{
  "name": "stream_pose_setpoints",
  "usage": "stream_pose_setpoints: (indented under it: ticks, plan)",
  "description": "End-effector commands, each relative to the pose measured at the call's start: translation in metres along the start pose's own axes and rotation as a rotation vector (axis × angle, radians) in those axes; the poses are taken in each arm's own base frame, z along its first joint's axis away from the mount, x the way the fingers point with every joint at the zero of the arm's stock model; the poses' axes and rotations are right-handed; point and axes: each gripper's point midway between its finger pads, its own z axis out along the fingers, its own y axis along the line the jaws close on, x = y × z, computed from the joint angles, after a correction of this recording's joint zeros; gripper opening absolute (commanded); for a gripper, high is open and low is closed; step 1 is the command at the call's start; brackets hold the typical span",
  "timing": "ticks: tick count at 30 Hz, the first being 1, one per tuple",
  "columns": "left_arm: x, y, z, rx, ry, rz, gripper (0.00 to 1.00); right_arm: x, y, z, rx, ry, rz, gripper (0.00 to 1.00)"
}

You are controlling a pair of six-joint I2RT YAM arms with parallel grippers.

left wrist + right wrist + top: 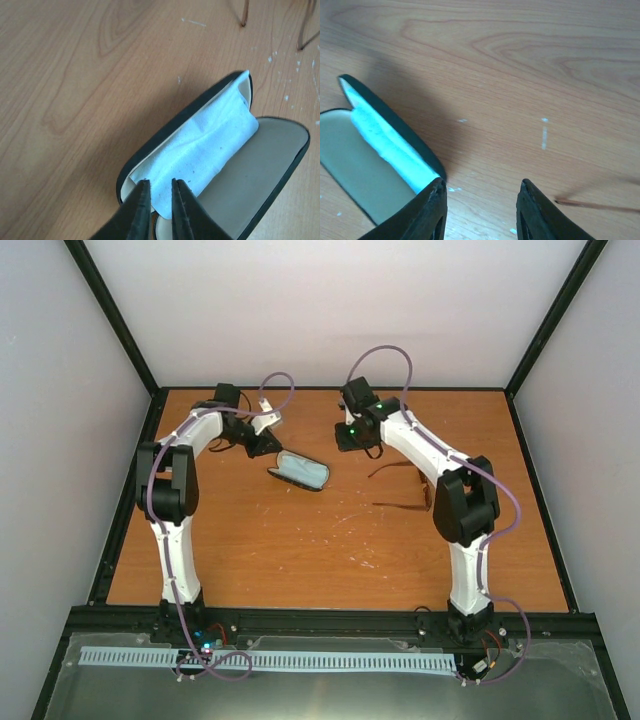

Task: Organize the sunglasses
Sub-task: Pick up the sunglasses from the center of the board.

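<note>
The sunglasses lie on the table right of centre, partly hidden by my right arm; their thin brown temple arms and part of the front frame show. The arm tips appear in the left wrist view, and one tip in the right wrist view. The black glasses case lies open with the pale blue cloth inside it. My left gripper hovers over the near end of the cloth, its jaws a narrow gap apart and holding nothing. My right gripper is partly open and empty, between the case and the sunglasses.
The wooden table is boxed in by a black frame and pale walls on three sides. White specks mark the wood near the case.
</note>
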Motion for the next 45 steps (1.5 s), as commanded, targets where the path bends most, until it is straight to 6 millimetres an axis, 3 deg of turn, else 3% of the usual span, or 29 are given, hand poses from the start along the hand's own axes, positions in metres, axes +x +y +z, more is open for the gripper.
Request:
stream_pose_setpoints:
  ticks: [1, 5, 11, 18, 21, 27, 31, 36, 45]
  plan:
    - [-0.032, 0.005, -0.03, -0.06, -0.057, 0.048, 0.1, 0.002, -0.042, -0.015, 0.085, -0.049, 0.175, 0.39]
    - [-0.044, -0.003, -0.04, -0.061, -0.091, 0.106, 0.03, 0.023, -0.09, -0.031, 0.122, -0.062, 0.369, 0.43]
    - [-0.063, -0.025, -0.041, -0.066, -0.125, 0.23, 0.08, 0.058, -0.149, -0.059, 0.229, -0.073, 0.512, 0.46]
    - [-0.081, -0.037, -0.007, -0.04, -0.064, 0.256, 0.11, 0.112, -0.187, -0.067, 0.446, 0.123, 0.478, 0.46]
    - [-0.09, -0.032, 0.002, -0.047, -0.056, 0.242, 0.11, 0.129, -0.2, -0.064, 0.464, 0.171, 0.507, 0.32]
    - [-0.1, -0.032, 0.016, -0.049, -0.043, 0.243, 0.11, 0.162, -0.226, -0.047, 0.419, 0.278, 0.592, 0.32]
    - [-0.104, -0.036, 0.02, -0.052, -0.044, 0.23, 0.11, 0.162, -0.236, -0.036, 0.352, 0.291, 0.578, 0.32]
    - [-0.103, -0.038, 0.025, -0.052, -0.031, 0.211, 0.11, 0.148, -0.226, -0.025, 0.252, 0.28, 0.52, 0.35]
    - [-0.101, -0.038, 0.028, -0.055, -0.022, 0.184, 0.11, 0.135, -0.222, -0.043, 0.24, 0.215, 0.498, 0.43]
